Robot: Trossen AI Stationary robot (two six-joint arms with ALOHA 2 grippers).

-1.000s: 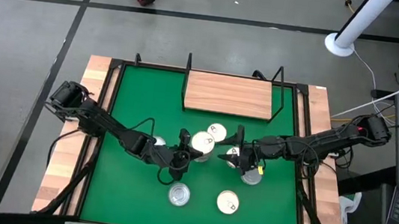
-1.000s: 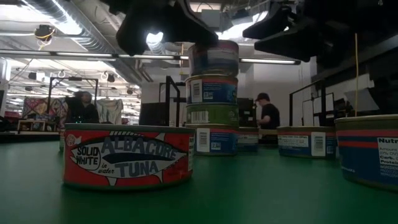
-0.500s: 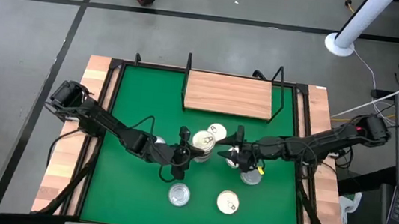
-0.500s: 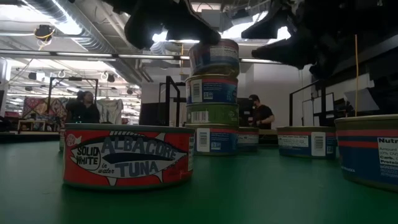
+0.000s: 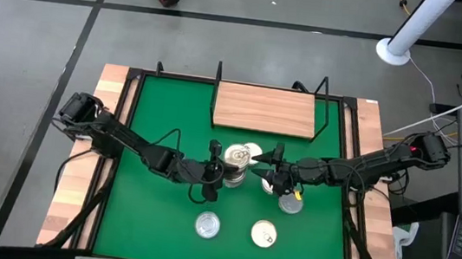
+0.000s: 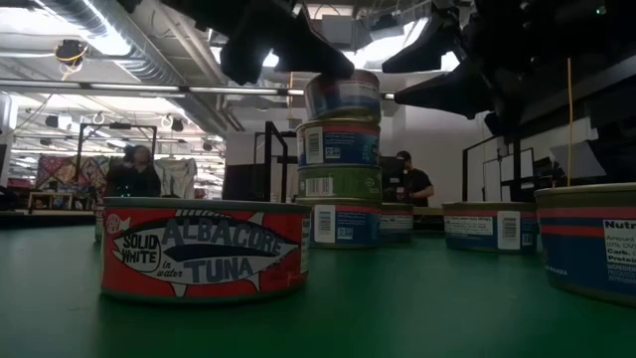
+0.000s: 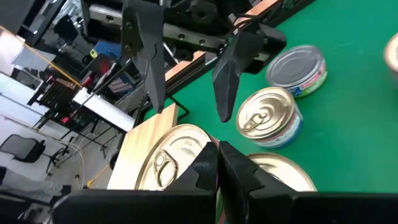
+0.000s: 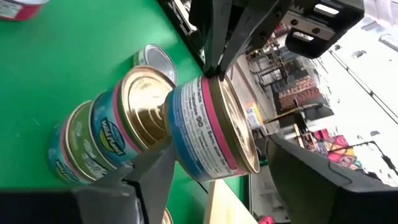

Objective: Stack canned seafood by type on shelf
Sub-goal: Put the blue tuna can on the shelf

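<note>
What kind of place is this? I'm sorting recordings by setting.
Probably a robotics lab or workshop. A green table stands on bare concrete floor, with ceiling ducts, strip lights and cluttered desks behind, where two people stand.

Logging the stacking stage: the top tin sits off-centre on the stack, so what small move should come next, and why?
Probably close the right gripper on the top tin. Its open fingers flank that tin, which sits offset on the stack, while the shut left gripper holds it by its rim.
</note>
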